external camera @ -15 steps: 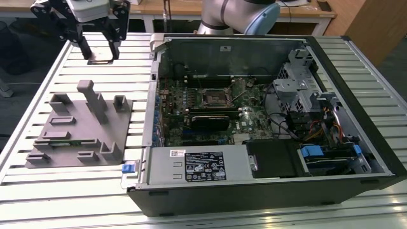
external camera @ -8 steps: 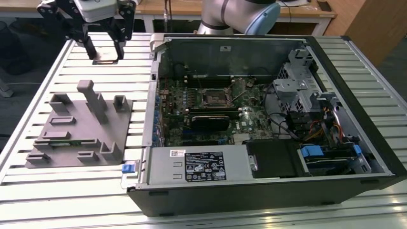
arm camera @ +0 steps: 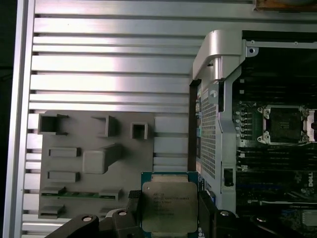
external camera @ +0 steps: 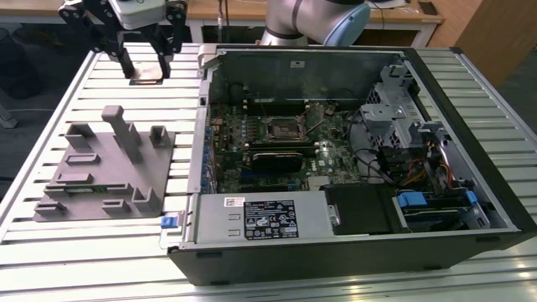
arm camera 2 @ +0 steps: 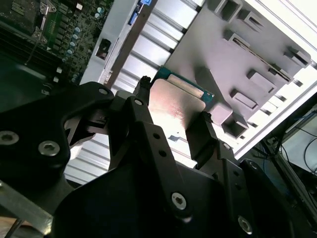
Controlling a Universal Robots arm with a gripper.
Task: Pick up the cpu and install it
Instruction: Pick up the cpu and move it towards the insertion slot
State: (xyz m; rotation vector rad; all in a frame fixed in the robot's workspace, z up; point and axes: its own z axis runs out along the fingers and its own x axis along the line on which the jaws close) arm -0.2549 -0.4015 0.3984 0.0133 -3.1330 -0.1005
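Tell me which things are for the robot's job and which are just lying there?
For the job: the cpu, held in the gripper; the socket on the motherboard inside the open computer case.

Just lying about: the grey holder tray, the green memory stick in it, the power supply.
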